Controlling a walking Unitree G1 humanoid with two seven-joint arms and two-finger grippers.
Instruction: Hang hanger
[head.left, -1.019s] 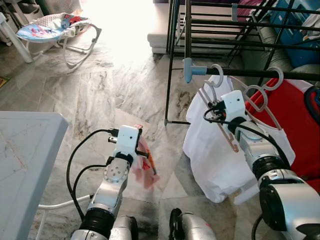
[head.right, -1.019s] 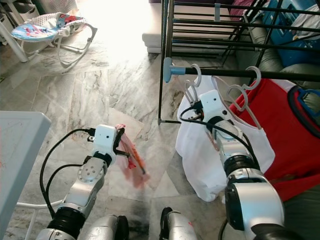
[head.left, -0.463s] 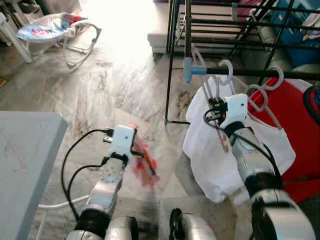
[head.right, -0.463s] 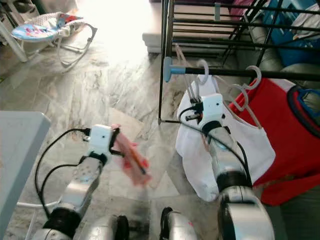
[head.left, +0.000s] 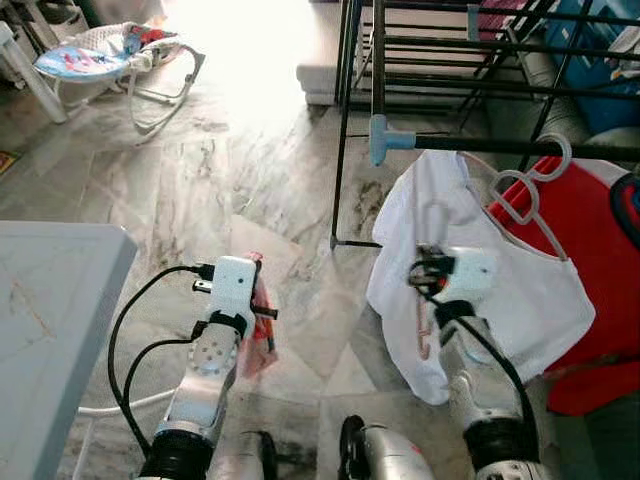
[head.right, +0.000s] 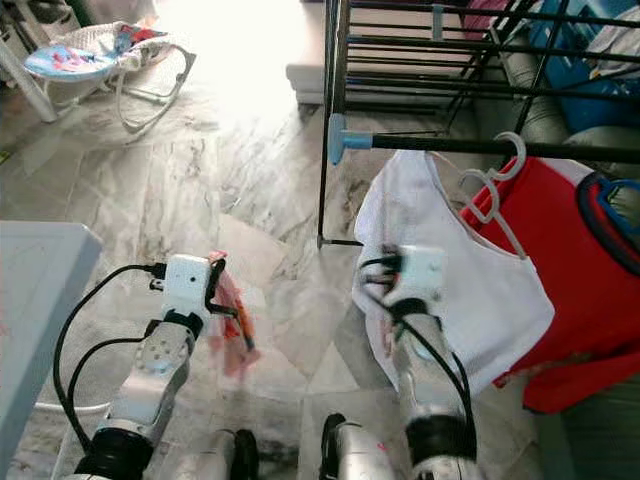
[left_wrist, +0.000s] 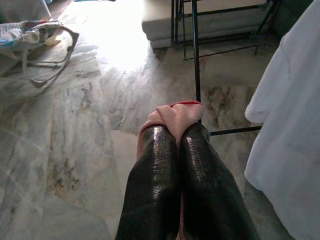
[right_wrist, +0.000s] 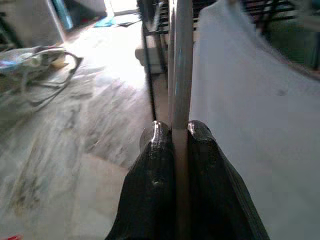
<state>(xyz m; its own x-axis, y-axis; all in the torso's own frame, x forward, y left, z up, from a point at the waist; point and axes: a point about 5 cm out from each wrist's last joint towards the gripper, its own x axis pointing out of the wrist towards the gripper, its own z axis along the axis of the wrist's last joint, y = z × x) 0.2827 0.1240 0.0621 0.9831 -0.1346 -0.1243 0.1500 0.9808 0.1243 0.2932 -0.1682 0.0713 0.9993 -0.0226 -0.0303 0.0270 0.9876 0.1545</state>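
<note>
My right gripper (right_wrist: 177, 131) is shut on the thin pale hanger (right_wrist: 181, 60), low in front of a white shirt (head.left: 500, 290). The hanger (head.left: 424, 325) sticks out above and below the gripper, well under the black rail (head.left: 520, 147) with its blue end cap (head.left: 378, 138). The white shirt hangs from that rail on another pale hanger (head.left: 530, 185), with a red garment (head.left: 600, 250) beside it. My left gripper (left_wrist: 178, 137) is shut on a bunched pink and red cloth (left_wrist: 175, 114), held over the marble floor to the left of the rack.
A grey table (head.left: 50, 300) stands at my near left. A baby bouncer (head.left: 100, 55) sits on the floor far left. The black drying rack's legs (head.left: 340, 150) rise just ahead, with a blue bin (head.left: 600, 60) behind them.
My right gripper has drawn back a little from the rail, bringing the hanger with it. The left arm has shifted slightly with the cloth.
</note>
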